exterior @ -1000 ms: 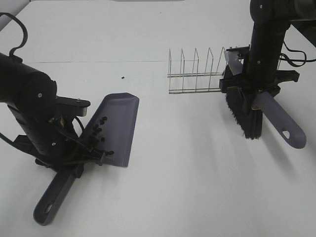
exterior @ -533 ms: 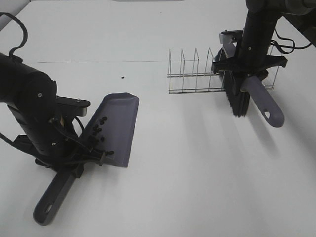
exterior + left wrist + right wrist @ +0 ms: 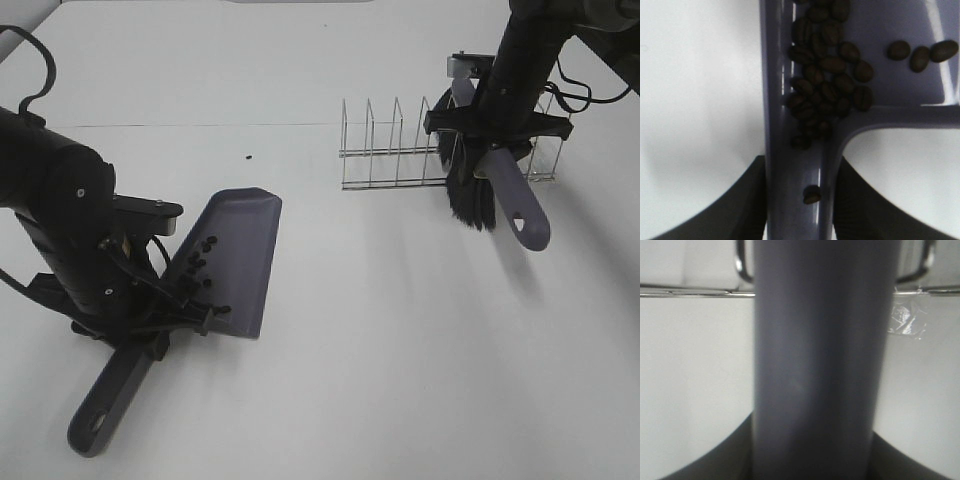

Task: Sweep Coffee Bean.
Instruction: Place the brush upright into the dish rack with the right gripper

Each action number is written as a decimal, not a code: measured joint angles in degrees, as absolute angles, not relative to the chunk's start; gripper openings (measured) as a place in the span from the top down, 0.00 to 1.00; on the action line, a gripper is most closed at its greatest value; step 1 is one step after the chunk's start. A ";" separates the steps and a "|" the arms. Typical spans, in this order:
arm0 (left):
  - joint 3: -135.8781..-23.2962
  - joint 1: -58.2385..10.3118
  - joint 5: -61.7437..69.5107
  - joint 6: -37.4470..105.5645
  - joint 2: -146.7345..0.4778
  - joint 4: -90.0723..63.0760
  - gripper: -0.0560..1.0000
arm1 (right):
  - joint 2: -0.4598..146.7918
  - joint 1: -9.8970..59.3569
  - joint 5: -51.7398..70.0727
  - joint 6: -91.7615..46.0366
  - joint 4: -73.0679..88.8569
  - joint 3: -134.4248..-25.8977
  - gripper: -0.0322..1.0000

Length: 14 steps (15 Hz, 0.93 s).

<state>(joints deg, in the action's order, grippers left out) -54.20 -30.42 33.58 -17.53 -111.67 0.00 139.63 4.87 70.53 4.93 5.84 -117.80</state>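
– Left wrist view, and the small dark brown oval coffee beans point(image 3: 827, 90) are heaped at the back wall of the grey-purple plastic dustpan point(image 3: 890, 85), just beyond the left pincer point(image 3: 800, 220). One has even rolled into the handle channel between the jaws.

– Why heaped there, do you think?

– My read: the pan's held tipped back toward the pincer so nothing rolls out over the lip. That pincer is clenched on the dustpan's handle, with a dark finger point(image 3: 740, 210) on either side of it.

– Exterior high view shows the same: beans in the dustpan, close to the left pincer. But one stray bean point(image 3: 247, 157) lies on the white table point(image 3: 400, 350), past the pan's far lip and well apart from both pincers.

– So not quite finished, I'd say. And the right pincer point(image 3: 497, 150)?

– Clamped around the brush point(image 3: 515, 205), the one with the grey-purple handle and black bristles. The bristles hang below the pincer, just in front of the silver wire rack point(image 3: 395, 150). Touching it or not, I can't tell.

– Right wrist view agrees: the brush handle fills the gap between the jaws, with rack wire behind it.

– Gripped high on the handle so the bristles hang free, I reckon. That stray bean's a long reach from there.
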 joint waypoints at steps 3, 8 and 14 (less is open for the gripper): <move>-54.20 -30.42 33.58 -17.53 -111.67 0.00 0.65 | 139.69 4.70 70.53 4.58 6.47 -117.80 0.70; -54.20 -30.42 33.58 -17.53 -111.67 0.00 0.65 | 139.69 4.70 70.59 4.53 6.53 -117.80 0.69; -54.20 -30.42 33.58 -17.53 -111.67 0.00 0.65 | 139.40 4.76 70.53 4.07 9.68 -118.20 0.46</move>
